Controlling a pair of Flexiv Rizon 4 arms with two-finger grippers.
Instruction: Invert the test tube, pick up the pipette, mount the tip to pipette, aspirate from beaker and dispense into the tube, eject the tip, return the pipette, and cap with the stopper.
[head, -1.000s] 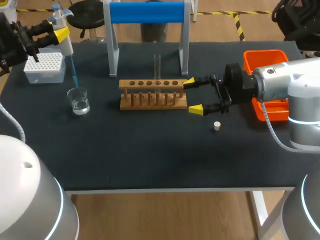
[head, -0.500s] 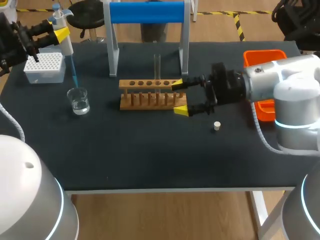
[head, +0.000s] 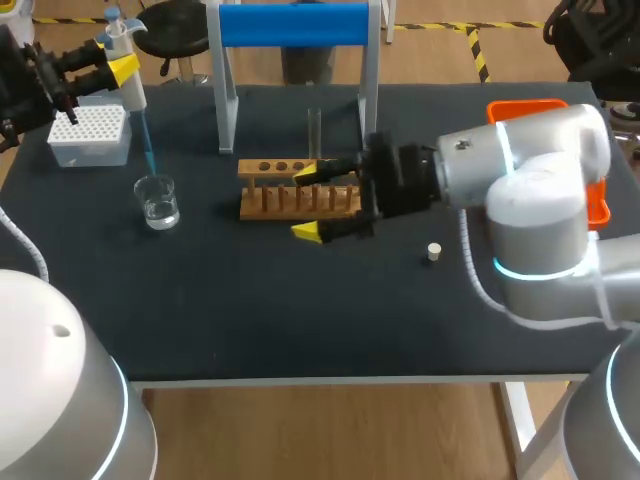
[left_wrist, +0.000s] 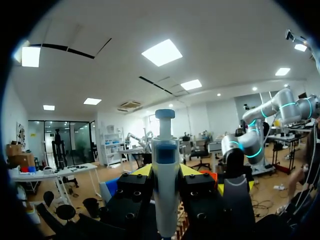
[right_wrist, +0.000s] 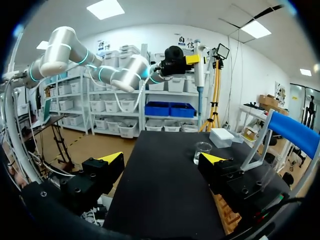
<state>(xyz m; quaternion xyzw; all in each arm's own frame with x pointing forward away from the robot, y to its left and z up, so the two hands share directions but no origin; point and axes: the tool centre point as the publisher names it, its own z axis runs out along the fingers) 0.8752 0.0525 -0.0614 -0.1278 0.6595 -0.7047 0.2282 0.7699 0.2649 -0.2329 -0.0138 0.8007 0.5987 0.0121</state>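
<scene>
My left gripper (head: 112, 68) is shut on the white pipette (head: 127, 80) at the table's far left. The pipette's blue tip (head: 148, 150) points down to the glass beaker (head: 158, 201). In the left wrist view the pipette (left_wrist: 165, 170) stands between the fingers of the left gripper (left_wrist: 165, 174). A clear test tube (head: 314, 133) stands upright in the wooden rack (head: 275, 200). My right gripper (head: 307, 202) is open, one finger over the rack's top and the other in front of it. The white stopper (head: 433, 251) lies to the rack's right. From the right gripper (right_wrist: 161, 158), the beaker (right_wrist: 202, 152) lies ahead.
A white tip box (head: 90, 134) sits at the far left behind the beaker. A stand with a blue bar (head: 295, 25) rises behind the rack. An orange bin (head: 530, 108) at the far right is partly hidden by my right arm.
My right arm has swept left along the rack, its open gripper going from the rack's right end to about its middle. The left arm and pipette have not moved.
</scene>
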